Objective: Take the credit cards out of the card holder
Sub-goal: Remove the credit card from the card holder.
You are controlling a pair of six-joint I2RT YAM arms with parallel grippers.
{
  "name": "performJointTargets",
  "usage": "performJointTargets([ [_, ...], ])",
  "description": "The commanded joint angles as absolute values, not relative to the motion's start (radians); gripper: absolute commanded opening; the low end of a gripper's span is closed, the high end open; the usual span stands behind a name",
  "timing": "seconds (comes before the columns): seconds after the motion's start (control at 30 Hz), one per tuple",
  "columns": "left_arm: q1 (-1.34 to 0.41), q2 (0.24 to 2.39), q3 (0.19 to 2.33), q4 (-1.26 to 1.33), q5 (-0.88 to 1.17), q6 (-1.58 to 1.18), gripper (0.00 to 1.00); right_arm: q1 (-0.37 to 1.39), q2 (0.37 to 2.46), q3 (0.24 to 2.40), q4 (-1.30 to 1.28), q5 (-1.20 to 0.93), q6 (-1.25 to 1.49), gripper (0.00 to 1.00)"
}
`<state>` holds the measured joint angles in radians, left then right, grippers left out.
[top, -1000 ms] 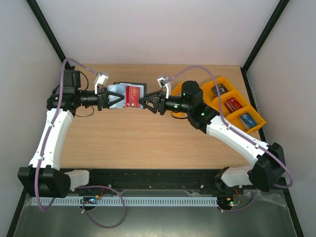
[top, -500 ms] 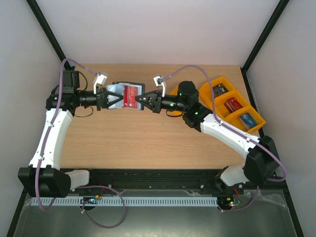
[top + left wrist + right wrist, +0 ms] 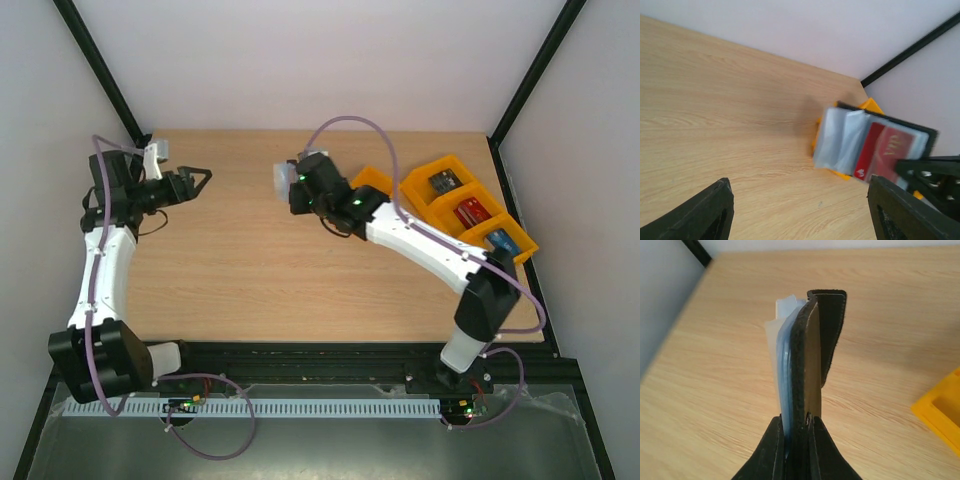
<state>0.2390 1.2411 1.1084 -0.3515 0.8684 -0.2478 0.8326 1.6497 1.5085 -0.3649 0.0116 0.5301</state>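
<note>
Right gripper (image 3: 796, 422) pinched on holder (image 3: 810, 365) edge, holding it above table (image 3: 250, 270) just beside trays (image 3: 470, 205) | red card (image 3: 885, 150) in its pocket | left gripper (image 3: 203, 180) spread wide, empty, well apart from trays | wood table, pale walls (image 3: 320, 60)

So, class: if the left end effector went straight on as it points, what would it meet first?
Probably the card holder, clamped in the right end effector; it sits somewhat off-centre, so a miss is possible.
</note>
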Motion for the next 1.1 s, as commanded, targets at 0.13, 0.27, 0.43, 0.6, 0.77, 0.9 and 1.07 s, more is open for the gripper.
performJointTargets([
  [0.13,0.046,1.191,1.06,-0.275,0.996,-0.278,0.49,0.887,1.704,1.574,-0.455,0.004,0.447,0.02],
  [0.27,-0.038,1.193,1.007,-0.213,1.113,-0.338,0.39,0.887,1.688,1.542,-0.362,-0.131,0.45,0.02],
  [0.43,-0.06,1.202,0.915,-0.083,1.129,-0.476,0.35,0.864,1.664,1.486,-0.203,-0.379,0.488,0.02],
  [0.6,-0.055,1.201,0.89,-0.08,1.097,-0.475,0.36,0.827,1.599,1.371,-0.008,-0.554,0.563,0.02],
  [0.77,-0.031,1.201,0.888,-0.077,1.102,-0.48,0.36,0.814,1.559,1.322,0.066,-0.634,0.571,0.02],
  [0.9,-0.02,1.197,0.881,-0.074,1.111,-0.483,0.37,0.789,1.525,1.265,0.167,-0.693,0.613,0.02],
  [1.07,-0.018,1.195,0.881,-0.066,1.141,-0.486,0.38,0.76,1.498,1.206,0.31,-0.767,0.693,0.02],
])
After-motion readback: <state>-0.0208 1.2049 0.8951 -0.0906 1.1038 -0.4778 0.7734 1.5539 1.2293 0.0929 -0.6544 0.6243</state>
